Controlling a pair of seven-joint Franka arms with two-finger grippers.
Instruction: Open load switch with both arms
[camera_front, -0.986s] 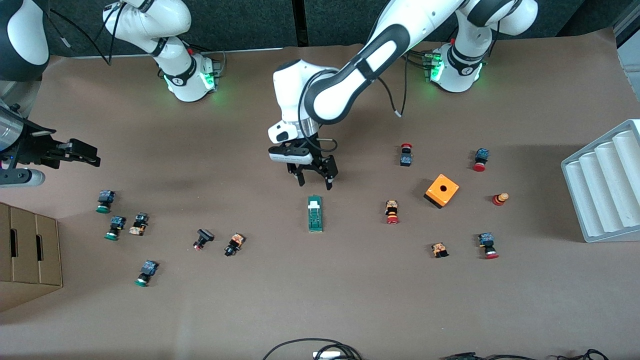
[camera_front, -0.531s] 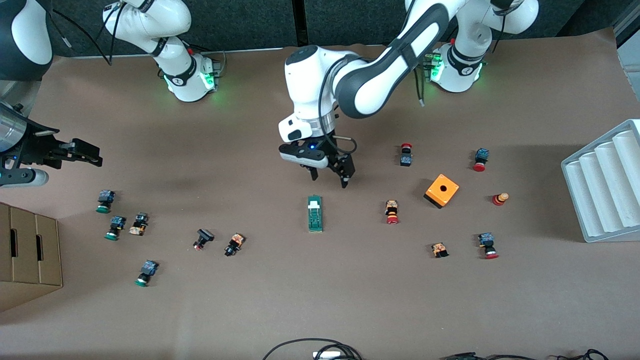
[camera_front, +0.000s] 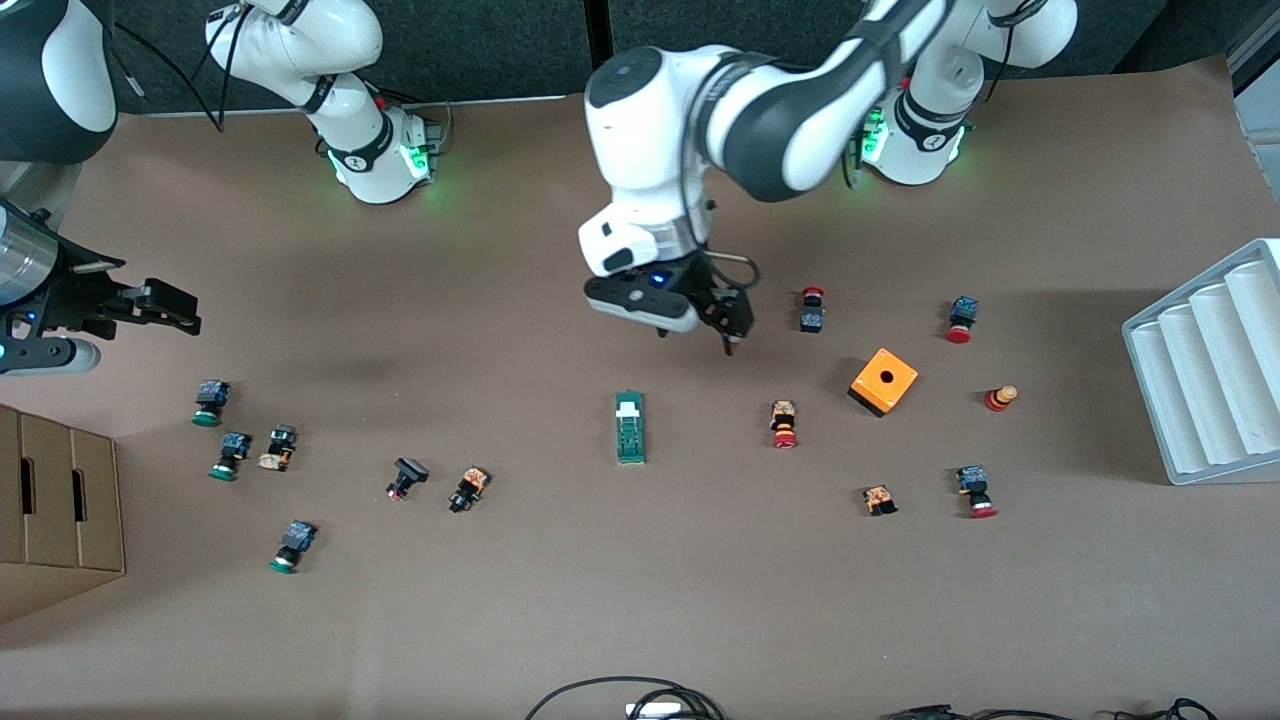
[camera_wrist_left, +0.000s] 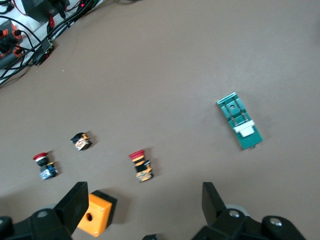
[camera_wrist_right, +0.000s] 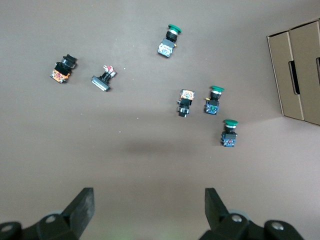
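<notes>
The load switch (camera_front: 630, 428) is a narrow dark-green block with a white end piece, lying flat mid-table; it also shows in the left wrist view (camera_wrist_left: 240, 121). My left gripper (camera_front: 697, 340) hangs open and empty over bare table, off the switch toward the left arm's end. In its own view (camera_wrist_left: 144, 195) one finger (camera_wrist_left: 75, 200) stands by the orange cube (camera_wrist_left: 93, 214). My right gripper (camera_front: 185, 308) hovers open over the right arm's end of the table, holding nothing (camera_wrist_right: 149, 197).
Several small push buttons lie scattered, green-capped ones (camera_wrist_right: 216, 100) toward the right arm's end, red-capped ones (camera_front: 784, 424) and the orange cube (camera_front: 884, 381) toward the left arm's. A cardboard box (camera_front: 60, 500) and a grey stepped tray (camera_front: 1210, 370) flank the table. Cables (camera_front: 630, 700) lie at the front edge.
My left gripper has risen and swung away from the load switch's white end toward the left arm's end of the table, staying open. The right arm has hardly moved.
</notes>
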